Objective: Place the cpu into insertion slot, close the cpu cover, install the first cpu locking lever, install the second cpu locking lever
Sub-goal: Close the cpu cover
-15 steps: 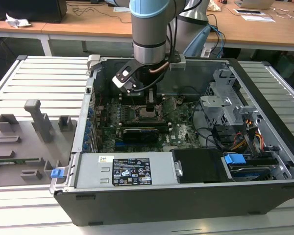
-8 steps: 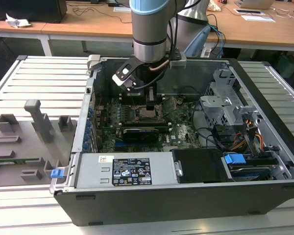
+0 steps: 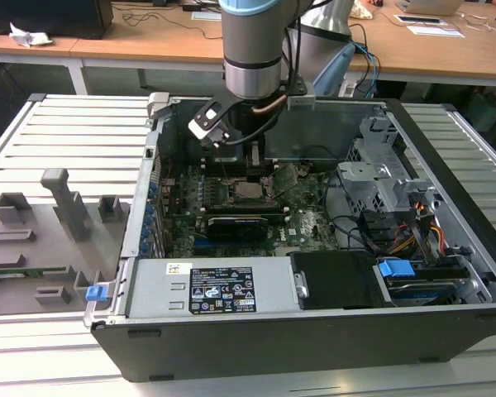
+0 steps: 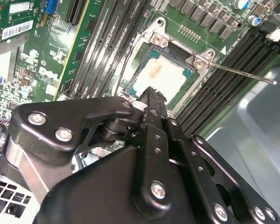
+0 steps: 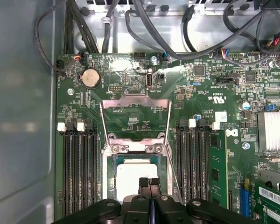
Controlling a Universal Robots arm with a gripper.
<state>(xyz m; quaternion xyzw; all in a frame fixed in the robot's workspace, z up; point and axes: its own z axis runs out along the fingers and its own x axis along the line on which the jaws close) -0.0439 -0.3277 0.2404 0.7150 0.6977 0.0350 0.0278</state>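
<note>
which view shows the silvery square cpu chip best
The second wrist view: the silvery-grey square cpu chip lies flat with most of its face showing. In the first wrist view the black pincer hides one edge. In the exterior view it is a small grey patch below the robot arm.

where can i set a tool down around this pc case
Free: the slatted table on the exterior view's left, beside the grey fixture tray, and the flat top of the power supply. Crowded: the cpu under the claw, and the cabled drive cage.
</note>
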